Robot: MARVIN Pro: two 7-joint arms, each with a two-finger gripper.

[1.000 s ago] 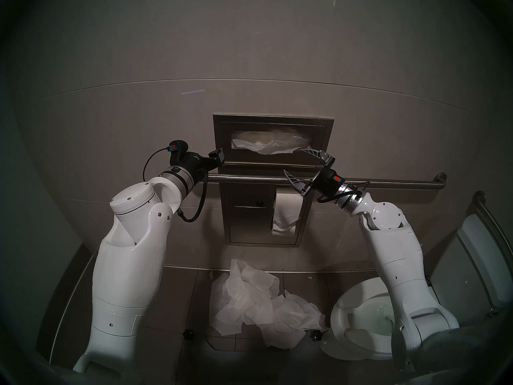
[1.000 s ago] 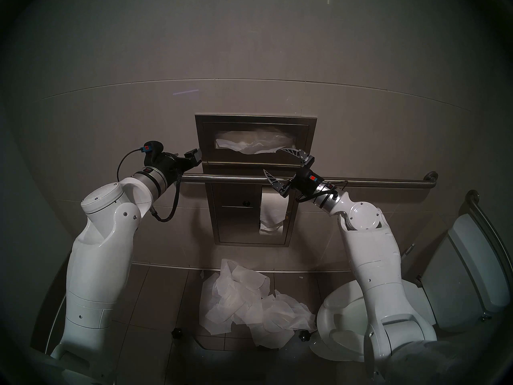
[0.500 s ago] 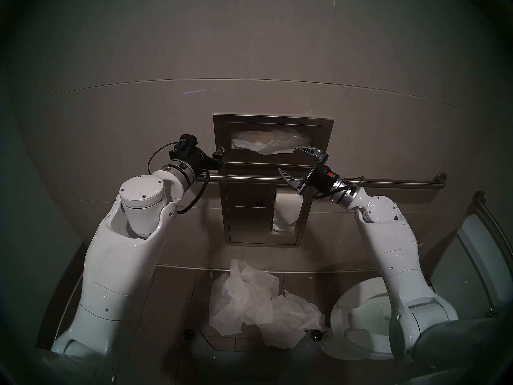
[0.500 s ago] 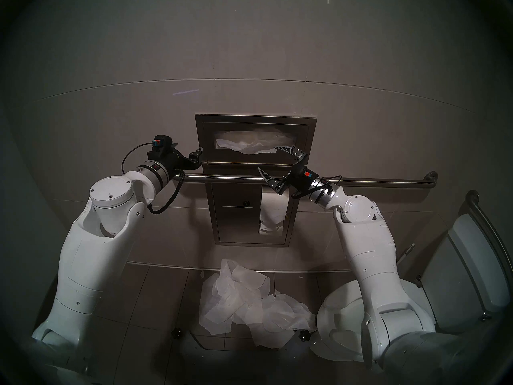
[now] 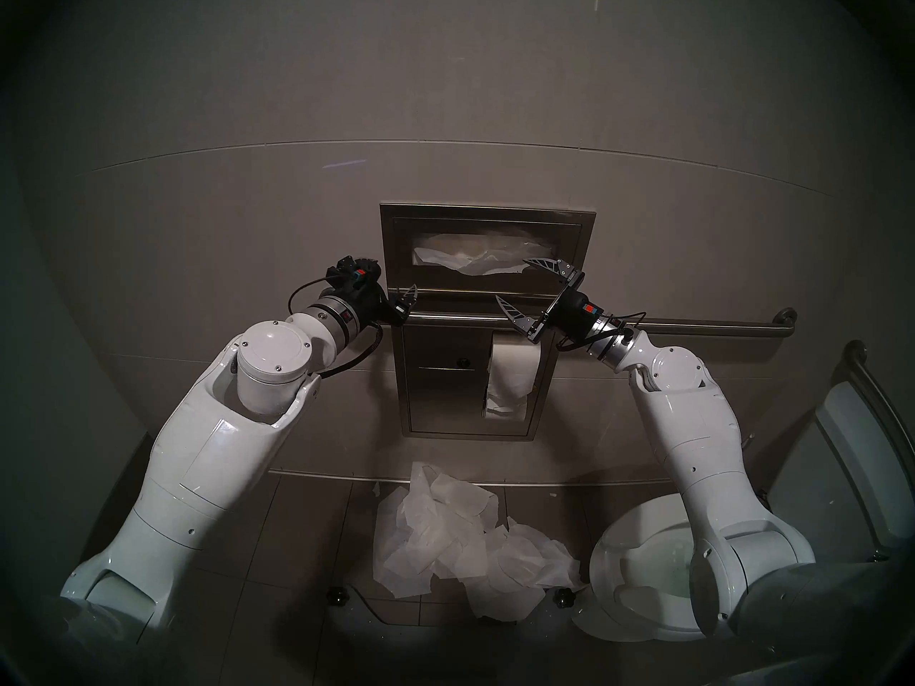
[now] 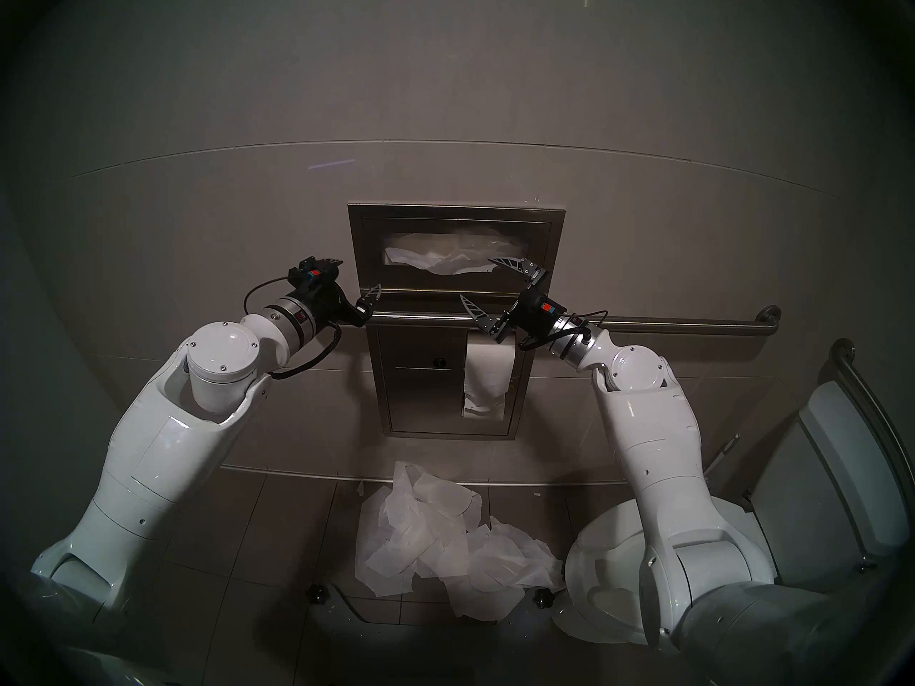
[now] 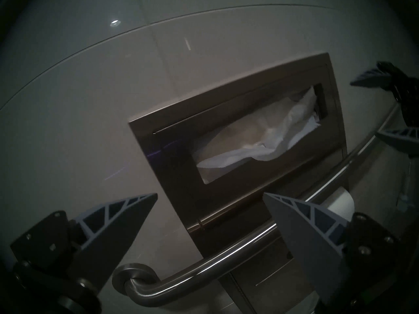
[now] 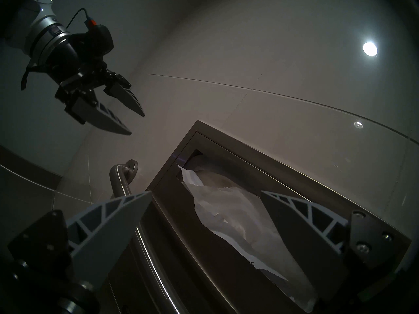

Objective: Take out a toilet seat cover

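Observation:
The toilet seat cover is a crinkled white tissue sheet that sticks out of the slot of a steel wall dispenser. It also shows in the left wrist view and the right wrist view. My right gripper is open at the slot's right end, with its upper finger in front of the sheet's right edge and not touching it. My left gripper is open and empty by the dispenser's lower left corner, just above the grab bar. Both grippers show open in their own wrist views, the left one and the right one.
A steel grab bar runs across the wall under both grippers. A toilet paper roll hangs in the lower panel. A heap of wrinkly white sheets lies on the floor. The toilet and its tank stand at the right.
My left wrist has turned and the left gripper has moved right and down to the dispenser's left edge. My right gripper has moved a little left along the slot. Both stay open.

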